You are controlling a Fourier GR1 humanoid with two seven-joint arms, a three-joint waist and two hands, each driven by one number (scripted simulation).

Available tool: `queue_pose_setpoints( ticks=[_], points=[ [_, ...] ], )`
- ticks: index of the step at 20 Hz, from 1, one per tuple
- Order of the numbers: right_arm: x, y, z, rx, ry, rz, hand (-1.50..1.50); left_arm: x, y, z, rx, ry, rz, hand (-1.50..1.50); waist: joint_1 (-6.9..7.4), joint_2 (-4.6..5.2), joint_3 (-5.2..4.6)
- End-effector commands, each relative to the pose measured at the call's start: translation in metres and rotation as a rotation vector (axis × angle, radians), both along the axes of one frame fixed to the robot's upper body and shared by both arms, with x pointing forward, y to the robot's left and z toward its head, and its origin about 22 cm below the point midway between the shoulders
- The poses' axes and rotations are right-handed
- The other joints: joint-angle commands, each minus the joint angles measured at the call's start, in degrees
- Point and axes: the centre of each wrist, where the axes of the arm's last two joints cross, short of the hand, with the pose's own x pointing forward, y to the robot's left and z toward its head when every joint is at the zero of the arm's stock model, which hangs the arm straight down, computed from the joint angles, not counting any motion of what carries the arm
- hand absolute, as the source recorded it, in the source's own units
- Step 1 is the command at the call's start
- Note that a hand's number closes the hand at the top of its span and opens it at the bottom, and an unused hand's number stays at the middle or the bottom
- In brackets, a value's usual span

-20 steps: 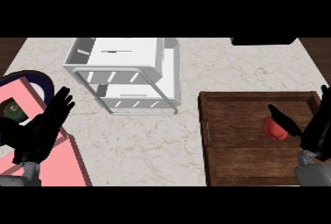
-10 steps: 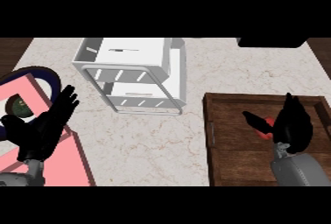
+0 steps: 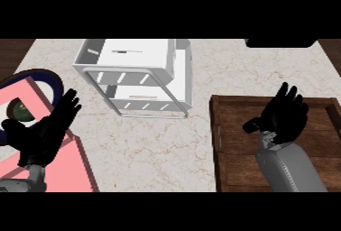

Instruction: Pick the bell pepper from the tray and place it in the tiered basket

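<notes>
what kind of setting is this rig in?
Probably a kitchen counter: a pale marble-look top, a white tiered basket, and a dark wooden tray of the serving kind.

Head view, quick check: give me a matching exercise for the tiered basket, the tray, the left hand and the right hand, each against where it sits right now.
Things:
1. tiered basket
2. tray
3. left hand
4. right hand

Places:
A. open over the pink stand at the view's left edge
B. white, on the counter at the upper middle
C. brown wood, on the counter at the right
D. open above the tray, fingers pointing up the view

Pairs: 1-B, 2-C, 3-A, 4-D. The bell pepper does not show; the right hand covers where it would lie.
</notes>
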Motion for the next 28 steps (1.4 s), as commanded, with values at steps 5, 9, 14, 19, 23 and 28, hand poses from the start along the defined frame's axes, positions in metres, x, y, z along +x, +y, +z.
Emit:
queue_pose_setpoints(
  ticks=[5,9,14,19,23,28],
  points=[
    [0.001,-0.004,-0.017,-0.025,0.134,-0.249,-1.5,0.004,0.002,0.009,-0.003,-0.017,0.012,0.0,0.05,0.25,0.21],
    [-0.005,-0.011,-0.027,-0.062,0.145,-0.261,-1.5,0.01,-0.013,0.005,-0.008,0.002,-0.009,0.0,-0.1,0.3,0.22],
    [-0.003,-0.03,-0.038,-0.128,0.127,-0.277,-1.5,0.011,-0.005,0.008,-0.024,-0.009,-0.014,0.0,0.04,0.37,0.23],
    [-0.018,-0.035,-0.039,-0.163,0.149,-0.279,-1.5,0.01,0.013,-0.008,-0.006,-0.019,0.006,0.0,-0.25,0.31,0.19],
    [-0.019,-0.047,-0.038,-0.059,0.269,-0.282,1.5,-0.003,-0.003,0.0,-0.009,-0.01,0.008,0.0,0.23,0.2,0.23],
    [-0.03,-0.037,-0.055,-0.057,0.339,-0.214,1.5,-0.005,-0.009,-0.002,0.002,-0.021,0.014,0.0,0.14,0.26,0.21]
  ],
)
